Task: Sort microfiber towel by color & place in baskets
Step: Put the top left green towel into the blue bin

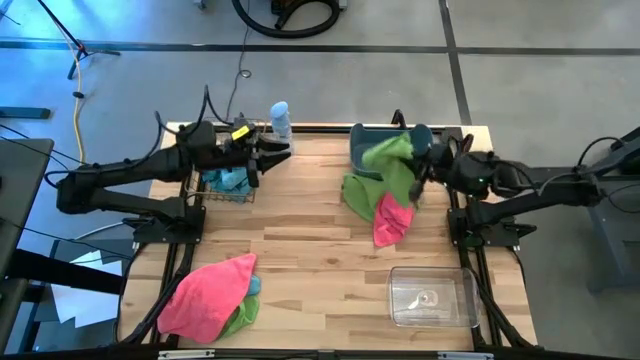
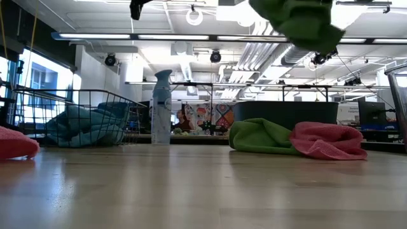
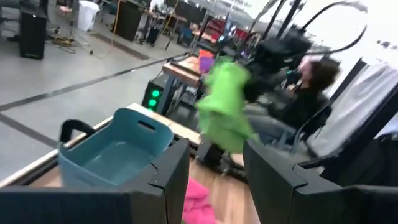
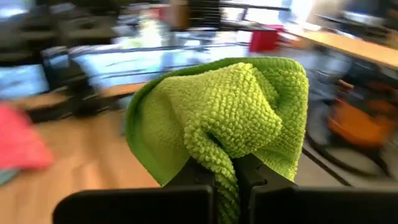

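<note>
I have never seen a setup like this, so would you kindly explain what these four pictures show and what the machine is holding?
Two dark robot arms work at a wooden table. One camera looks straight down, one sits at tabletop height, and one rides on each wrist. The right gripper is shut on a lime green fuzzy towel, lifted near the slate-blue plastic tub. The left gripper is open, beside the black wire basket holding light blue towels. On the table lie a green towel, a pink towel, a pink-topped pile, a clear plastic bin and a pale blue spray bottle.
</note>
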